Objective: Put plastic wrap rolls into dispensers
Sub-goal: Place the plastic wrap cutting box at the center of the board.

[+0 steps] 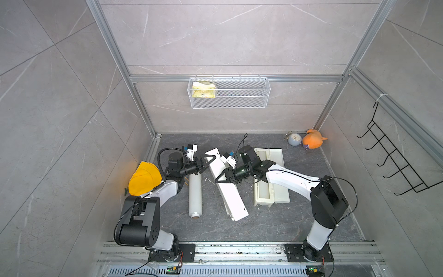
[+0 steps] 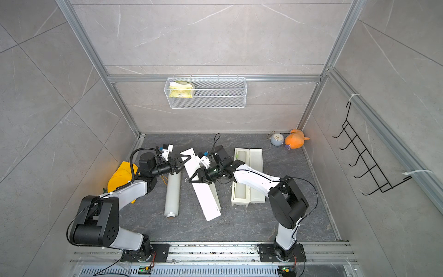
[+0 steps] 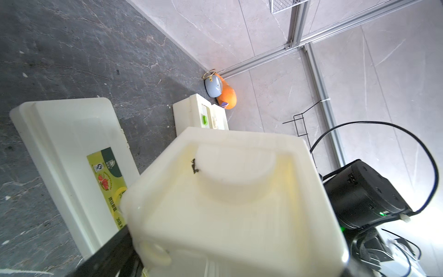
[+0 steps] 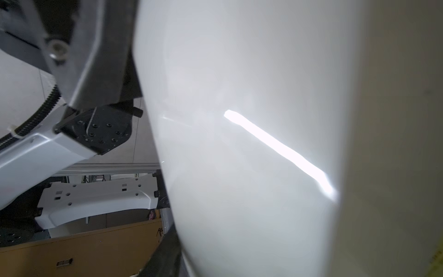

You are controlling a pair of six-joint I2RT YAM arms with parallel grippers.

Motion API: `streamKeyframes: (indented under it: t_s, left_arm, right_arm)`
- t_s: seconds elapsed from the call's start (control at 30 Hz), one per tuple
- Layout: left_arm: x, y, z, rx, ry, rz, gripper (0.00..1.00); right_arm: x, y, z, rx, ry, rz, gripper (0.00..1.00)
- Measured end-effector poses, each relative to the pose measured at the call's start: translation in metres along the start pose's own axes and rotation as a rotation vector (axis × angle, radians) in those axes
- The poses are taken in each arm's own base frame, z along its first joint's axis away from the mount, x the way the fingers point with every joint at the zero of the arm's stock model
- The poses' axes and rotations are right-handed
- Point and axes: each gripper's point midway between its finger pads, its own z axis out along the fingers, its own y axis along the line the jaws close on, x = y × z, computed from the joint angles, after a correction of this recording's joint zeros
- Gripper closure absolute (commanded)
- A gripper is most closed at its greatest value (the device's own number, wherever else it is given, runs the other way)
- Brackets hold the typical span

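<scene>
now, your left end effector straddles the upper end of the slanted dispenser at frame centre, and your right end effector sits at its middle; i cannot tell whether either is clamped. 1 plastic wrap roll lies loose left of it; a 2nd roll lies in the open dispenser at right.

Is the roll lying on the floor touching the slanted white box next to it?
Apart. Both top views show a strip of dark floor between the roll and the slanted box.
</scene>
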Motion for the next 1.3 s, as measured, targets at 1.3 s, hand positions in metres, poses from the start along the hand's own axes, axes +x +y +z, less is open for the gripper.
streamKeyframes:
  t_s: [1.3]
  left_arm:
    - [-0.052, -0.018, -0.069, -0.132, -0.159, 0.006, 0.01]
  right_arm:
    - [-0.052, -0.072, -0.049, 0.699, -0.210, 0.116, 1.00]
